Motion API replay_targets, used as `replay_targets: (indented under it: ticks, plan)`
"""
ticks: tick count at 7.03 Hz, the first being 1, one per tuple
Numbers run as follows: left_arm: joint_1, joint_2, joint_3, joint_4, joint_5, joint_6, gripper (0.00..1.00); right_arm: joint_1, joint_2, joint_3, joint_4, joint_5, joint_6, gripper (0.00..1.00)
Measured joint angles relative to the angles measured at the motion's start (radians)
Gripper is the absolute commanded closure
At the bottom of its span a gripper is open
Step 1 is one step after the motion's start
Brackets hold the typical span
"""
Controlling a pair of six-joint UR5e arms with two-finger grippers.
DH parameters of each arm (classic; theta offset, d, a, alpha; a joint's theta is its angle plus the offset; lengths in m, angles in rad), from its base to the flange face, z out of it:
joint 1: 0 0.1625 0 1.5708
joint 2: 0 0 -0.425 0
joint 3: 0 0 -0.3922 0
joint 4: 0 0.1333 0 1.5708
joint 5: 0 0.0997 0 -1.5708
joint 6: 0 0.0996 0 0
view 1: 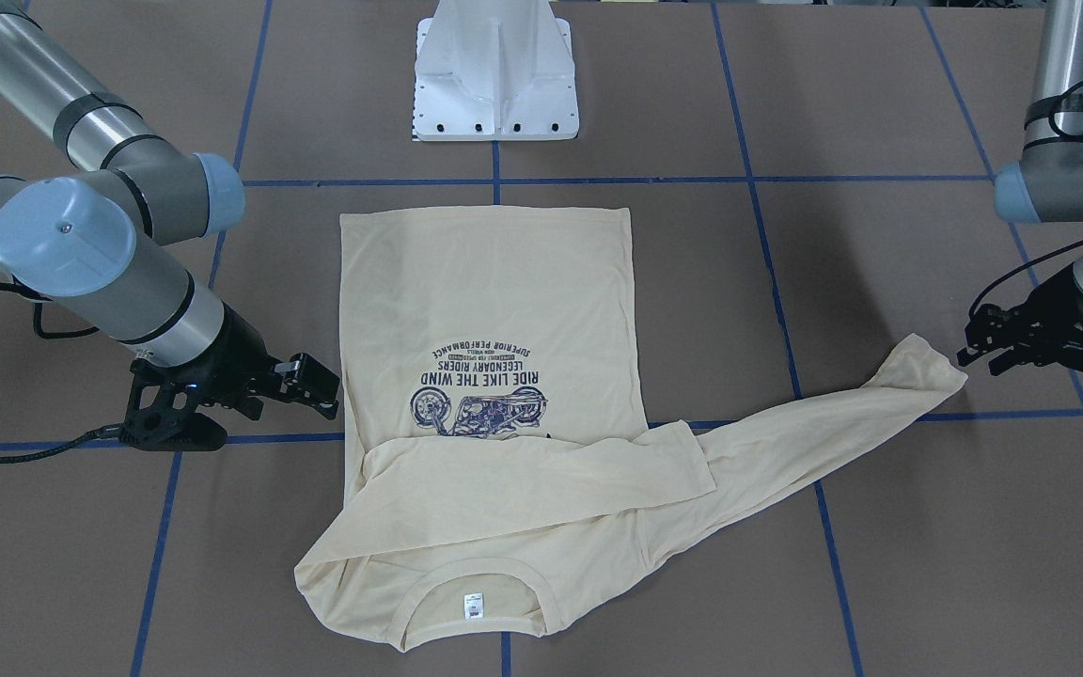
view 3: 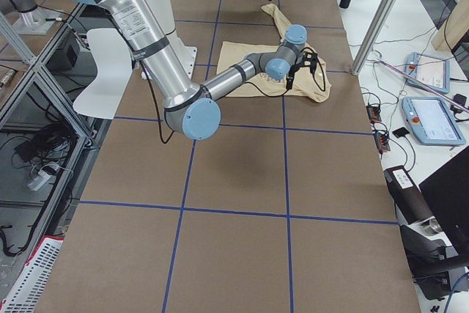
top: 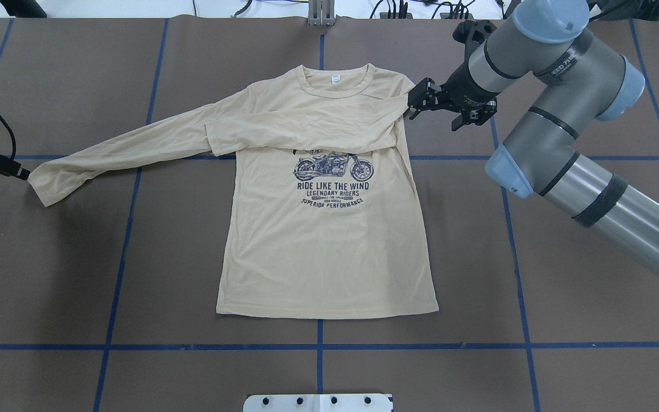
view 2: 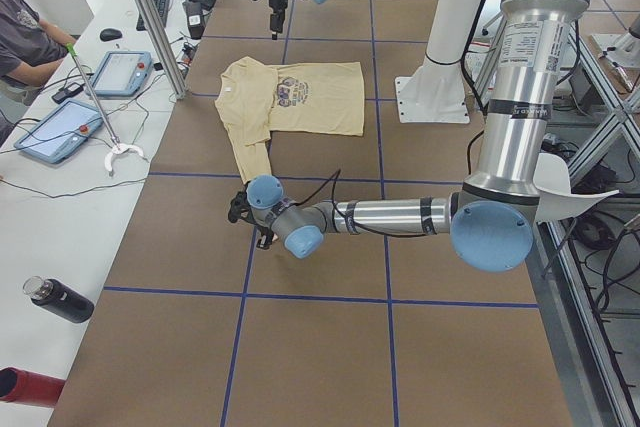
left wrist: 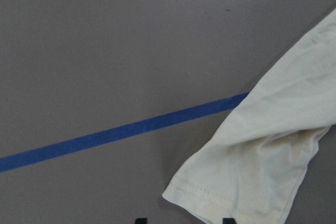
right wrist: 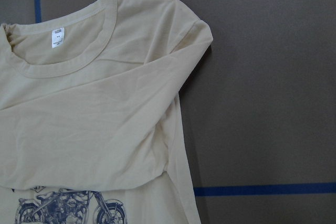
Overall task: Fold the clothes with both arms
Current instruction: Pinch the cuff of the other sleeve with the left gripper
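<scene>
The cream-yellow long-sleeved T-shirt lies flat, print up, neck label at the far side. One sleeve is folded across the chest. The other sleeve stretches out sideways, and its cuff lies on the table. My left gripper is open just off that cuff; in the left wrist view its two fingertips stand apart at the bottom edge. My right gripper is open and empty beside the shirt's shoulder, well above the table.
The white pedestal base stands at the robot's side of the brown table, which has a grid of blue tape lines. A side bench with tablets and a metal pole borders the far edge.
</scene>
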Motion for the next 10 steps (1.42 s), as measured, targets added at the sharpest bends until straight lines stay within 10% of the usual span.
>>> replay_targets:
  ticks: [10]
  plan:
    - [0.015, -0.041, 0.067, -0.005, 0.002, -0.002, 0.47, -0.02, -0.002, -0.007, 0.004, -0.021, 0.0, 0.01]
